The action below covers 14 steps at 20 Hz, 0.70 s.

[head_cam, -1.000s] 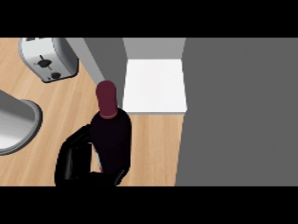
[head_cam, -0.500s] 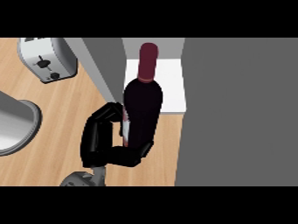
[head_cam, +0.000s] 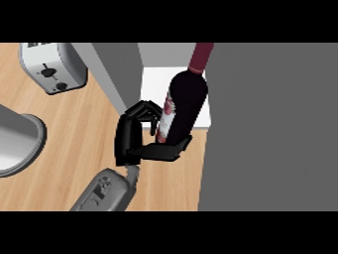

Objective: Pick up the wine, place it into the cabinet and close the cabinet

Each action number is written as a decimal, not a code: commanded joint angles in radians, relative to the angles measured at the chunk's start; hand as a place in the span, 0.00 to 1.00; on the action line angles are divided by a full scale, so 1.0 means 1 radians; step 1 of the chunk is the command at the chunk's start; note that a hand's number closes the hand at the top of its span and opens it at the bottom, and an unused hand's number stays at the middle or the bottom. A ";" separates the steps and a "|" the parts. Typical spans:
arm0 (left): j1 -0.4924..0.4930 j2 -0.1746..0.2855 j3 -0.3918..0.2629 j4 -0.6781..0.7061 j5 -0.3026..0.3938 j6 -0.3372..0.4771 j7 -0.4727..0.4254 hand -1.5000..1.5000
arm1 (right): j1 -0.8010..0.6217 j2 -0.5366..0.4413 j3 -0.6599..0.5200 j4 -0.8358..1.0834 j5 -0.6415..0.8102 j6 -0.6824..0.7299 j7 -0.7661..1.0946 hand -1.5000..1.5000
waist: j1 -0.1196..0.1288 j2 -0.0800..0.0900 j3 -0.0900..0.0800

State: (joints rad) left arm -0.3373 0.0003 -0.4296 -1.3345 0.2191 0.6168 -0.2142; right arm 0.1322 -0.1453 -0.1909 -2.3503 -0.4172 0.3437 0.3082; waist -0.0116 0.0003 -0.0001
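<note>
The wine bottle (head_cam: 182,105) is dark with a burgundy neck that reaches the view's top. My left hand (head_cam: 130,140) is shut on its lower half, fingers (head_cam: 142,112) on the far left side and thumb (head_cam: 167,149) across the near side. The bottle hangs in front of the cabinet's white inner floor (head_cam: 157,83), between a grey upright panel (head_cam: 119,74) on the left and a large dark grey cabinet face (head_cam: 274,129) on the right. The bottle's base is hidden behind my hand. My right hand does not show.
A silver toaster (head_cam: 51,68) stands at the back left of the wooden counter (head_cam: 69,149). A big grey round vessel (head_cam: 3,136) sits at the left edge. My grey forearm (head_cam: 105,191) enters from below.
My left hand has carried the bottle to the right and away from me, from over the counter to the cabinet's opening. The forearm now shows at the bottom.
</note>
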 commanded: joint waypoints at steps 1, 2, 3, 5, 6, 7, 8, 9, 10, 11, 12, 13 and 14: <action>-0.023 0.000 -0.073 0.097 0.033 0.081 -0.066 1.00 | 0.085 -0.011 -0.059 -0.055 -0.106 0.065 -0.014 0.00 | -0.005 0.000 0.000; -0.052 0.000 -0.013 0.137 0.045 0.036 -0.076 1.00 | 0.005 -0.009 -0.006 -0.144 -0.074 -0.056 0.118 0.00 | -0.001 0.000 -0.001; -0.164 0.000 -0.021 0.208 0.082 0.091 -0.052 1.00 | -0.002 -0.019 -0.053 -0.023 -0.093 0.009 0.027 0.00 | -0.006 0.002 0.000; -0.082 0.000 -0.102 0.154 0.071 0.152 -0.058 1.00 | -0.039 -0.003 -0.033 0.039 -0.048 0.012 0.004 0.00 | 0.002 0.001 0.000; -0.145 0.000 -0.028 0.226 0.098 0.074 -0.066 1.00 | 0.026 -0.001 -0.052 -0.047 -0.082 0.021 0.025 0.00 | -0.002 0.000 0.000; -0.111 0.000 -0.039 0.279 0.103 0.066 -0.160 1.00 | -0.025 -0.038 -0.094 -0.027 -0.122 0.006 0.041 0.00 | -0.004 0.001 0.000; -0.130 0.000 -0.026 0.287 0.121 0.053 -0.159 1.00 | -0.046 -0.015 -0.052 0.022 -0.076 0.014 0.023 0.00 | 0.001 0.001 0.000; -0.113 0.000 -0.064 0.278 0.133 0.085 -0.158 1.00 | 0.088 -0.006 -0.103 -0.055 -0.156 0.076 -0.009 0.00 | -0.008 0.000 0.000; -0.162 0.000 -0.026 0.350 0.184 0.057 -0.211 1.00 | -0.033 -0.012 -0.048 -0.050 -0.091 -0.018 0.069 0.00 | -0.004 0.002 -0.001; -0.155 0.000 0.000 0.345 0.174 0.020 -0.213 1.00 | 0.065 -0.005 -0.112 -0.029 -0.127 0.077 -0.022 0.00 | -0.005 0.001 0.000; -0.180 0.000 -0.068 0.387 0.237 0.084 -0.268 1.00 | 0.019 0.018 -0.051 -0.016 -0.065 0.043 -0.002 0.00 | -0.006 0.002 0.000; -0.239 0.000 -0.014 0.399 0.215 0.084 -0.215 1.00 | 0.028 -0.006 -0.065 -0.087 -0.118 0.019 0.056 0.00 | -0.008 0.001 0.000; -0.239 0.000 -0.057 0.454 0.293 0.074 -0.288 1.00 | 0.027 0.032 -0.020 -0.083 -0.063 0.010 0.037 0.00 | -0.014 0.003 -0.001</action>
State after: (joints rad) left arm -0.5130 0.0002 -0.4681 -0.9882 0.4110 0.6857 -0.4197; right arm 0.1370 -0.1453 -0.2429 -2.3409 -0.4674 0.3783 0.3096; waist -0.0184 0.0018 -0.0004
